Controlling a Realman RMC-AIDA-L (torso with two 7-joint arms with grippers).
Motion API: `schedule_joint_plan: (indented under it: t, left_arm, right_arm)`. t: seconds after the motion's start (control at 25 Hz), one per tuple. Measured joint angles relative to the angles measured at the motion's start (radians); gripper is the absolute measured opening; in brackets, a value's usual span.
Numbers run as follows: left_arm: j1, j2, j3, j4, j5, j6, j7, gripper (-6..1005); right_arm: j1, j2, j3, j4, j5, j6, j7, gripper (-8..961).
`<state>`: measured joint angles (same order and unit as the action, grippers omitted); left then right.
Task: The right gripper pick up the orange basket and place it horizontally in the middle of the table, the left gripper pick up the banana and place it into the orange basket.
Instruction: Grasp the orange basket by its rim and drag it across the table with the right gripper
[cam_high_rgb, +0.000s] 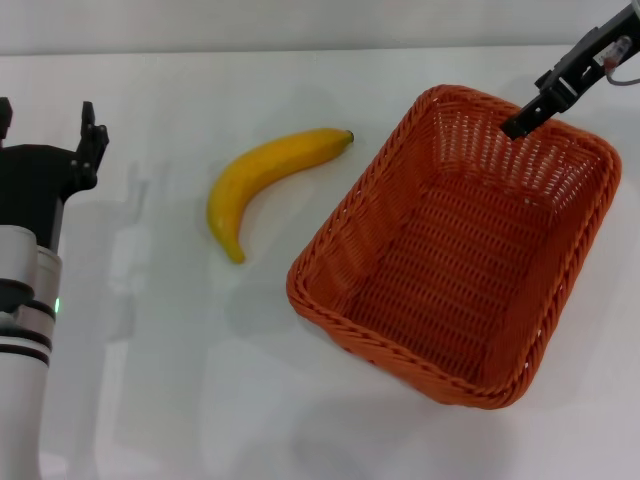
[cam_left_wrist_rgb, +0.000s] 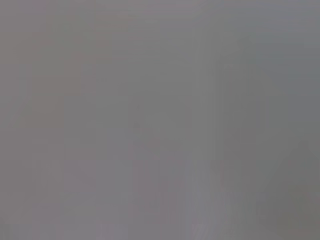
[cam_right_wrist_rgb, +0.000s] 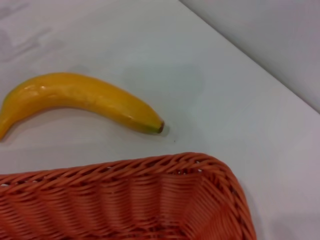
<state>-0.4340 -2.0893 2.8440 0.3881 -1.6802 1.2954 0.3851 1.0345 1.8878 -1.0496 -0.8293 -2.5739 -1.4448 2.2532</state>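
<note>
Hovering over far rim of 1 orange basket (cam_high_rgb: 455, 250): right claw (cam_high_rgb: 522, 124) (grip unclear); 1 banana (cam_high_rgb: 262, 175) beside; left claw (cam_high_rgb: 48, 125) spread.

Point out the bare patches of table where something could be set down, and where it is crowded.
Bare table lies between the left gripper and the banana, and along the near edge below the banana. It is tight between the banana's tip and the orange basket, and at the basket's far rim, where the right gripper hangs.
</note>
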Motion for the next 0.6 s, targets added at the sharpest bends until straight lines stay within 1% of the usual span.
schedule_joint_plan:
  t: [0.36, 0.6]
  left_arm:
    - [-0.002, 0.001, -0.001, -0.003, 0.003, -0.014, 0.000, 848]
    - [-0.002, 0.003, -0.002, -0.005, 0.003, -0.016, 0.000, 848]
  right_arm:
    - [-0.021, 0.022, -0.036, 0.003, -0.007, 0.076, -0.006, 853]
    - [-0.031, 0.049, -0.050, 0.009, -0.043, 0.121, -0.006, 854]
